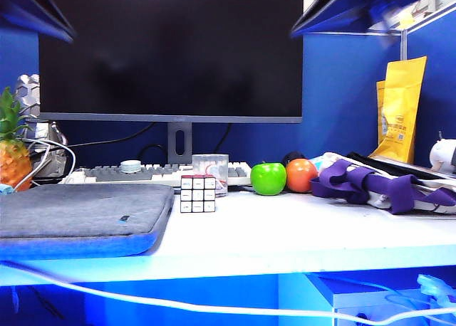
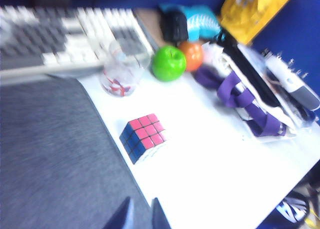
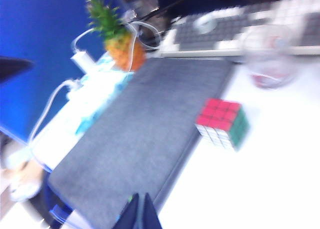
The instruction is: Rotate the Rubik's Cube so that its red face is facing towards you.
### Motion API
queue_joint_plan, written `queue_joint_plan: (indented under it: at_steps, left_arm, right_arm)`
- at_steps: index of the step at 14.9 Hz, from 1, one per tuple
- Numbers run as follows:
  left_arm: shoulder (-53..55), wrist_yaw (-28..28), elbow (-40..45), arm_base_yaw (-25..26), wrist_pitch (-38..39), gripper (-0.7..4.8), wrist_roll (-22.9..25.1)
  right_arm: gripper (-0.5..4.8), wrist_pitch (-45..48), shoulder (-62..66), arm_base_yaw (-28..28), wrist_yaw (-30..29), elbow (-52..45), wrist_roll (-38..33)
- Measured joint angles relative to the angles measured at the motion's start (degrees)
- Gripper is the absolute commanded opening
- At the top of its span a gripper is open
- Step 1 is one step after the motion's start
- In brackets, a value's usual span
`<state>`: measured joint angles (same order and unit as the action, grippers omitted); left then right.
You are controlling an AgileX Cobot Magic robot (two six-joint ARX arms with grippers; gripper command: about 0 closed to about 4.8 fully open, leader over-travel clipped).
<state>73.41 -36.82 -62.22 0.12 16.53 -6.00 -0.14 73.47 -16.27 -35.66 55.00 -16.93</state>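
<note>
The Rubik's Cube (image 1: 198, 193) sits on the white tabletop (image 1: 299, 233), just beside the edge of the grey padded sleeve (image 1: 78, 216) and just in front of the clear glass cup (image 1: 211, 171). Its red face (image 2: 146, 130) points straight up, while the side turned toward the exterior camera is white, so by the look of things the turning has not begun: the cube must yet be gripped and tipped forward.

Behind the cup lies the keyboard (image 1: 142, 173); a green apple (image 1: 268, 179) and an orange fruit (image 1: 301, 175) rest further right, well apart from the cube.

The left pincer (image 2: 141, 215) hangs high above the sleeve's edge, its tips nearly together and grasping nothing. The right pincer (image 3: 138, 212) hovers high on the right, clenched and empty. Both are well clear of the cube.
</note>
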Motion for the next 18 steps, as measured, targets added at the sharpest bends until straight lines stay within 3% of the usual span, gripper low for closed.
queue_joint_plan:
  at_steps: [4,5,6,7,8,9,10,11,12,15,18]
  left_arm:
    - [13.5,-0.8,-7.5,-3.3,2.7,0.57,1.3]
    - [15.8,-0.8,-9.9,-4.1,6.9,0.56,3.5]
    - [18.6,0.0,-14.3,-5.8,14.3,0.56,9.0]
    - [20.4,2.1,-16.6,-7.3,15.7,0.57,11.6]
    - [22.8,5.1,-18.6,-8.5,15.9,0.57,12.6]
    - [25.1,5.9,-21.0,-8.6,16.1,0.77,12.5]
    - [27.8,6.0,-23.5,-8.7,16.2,1.73,11.4]
    - [30.1,5.6,-25.6,-8.8,17.4,3.58,10.2]
    - [31.6,5.0,-26.4,-8.8,18.4,4.79,10.0]
    - [32.7,3.2,-26.9,-8.8,20.9,4.79,9.4]
    - [32.6,8.3,-27.1,-8.8,20.9,4.79,9.0]
  right_arm:
    - [0.1,-2.3,17.2,0.3,-6.4,16.3,0.0]
    - [0.1,-4.0,19.4,0.3,-6.4,18.5,0.1]
    - [0.11,-6.7,22.2,0.5,-6.5,20.4,1.2]
    - [0.13,-7.8,24.1,0.7,-6.5,21.5,1.6]
    - [0.49,-7.9,27.1,0.9,-6.7,22.9,1.6]
    - [2.53,-8.4,28.9,1.1,-7.8,23.5,1.0]
    - [4.3,-9.3,31.1,1.5,-9.3,24.8,-0.5]
    - [4.79,-10.2,33.0,1.7,-10.0,26.2,-1.7]
    - [4.79,-11.1,34.6,1.7,-10.2,27.3,-2.3]
    - [4.79,-11.1,37.8,0.6,-7.8,32.2,-4.3]
    - [4.79,-14.0,44.4,-3.4,-2.4,43.2,-3.8]
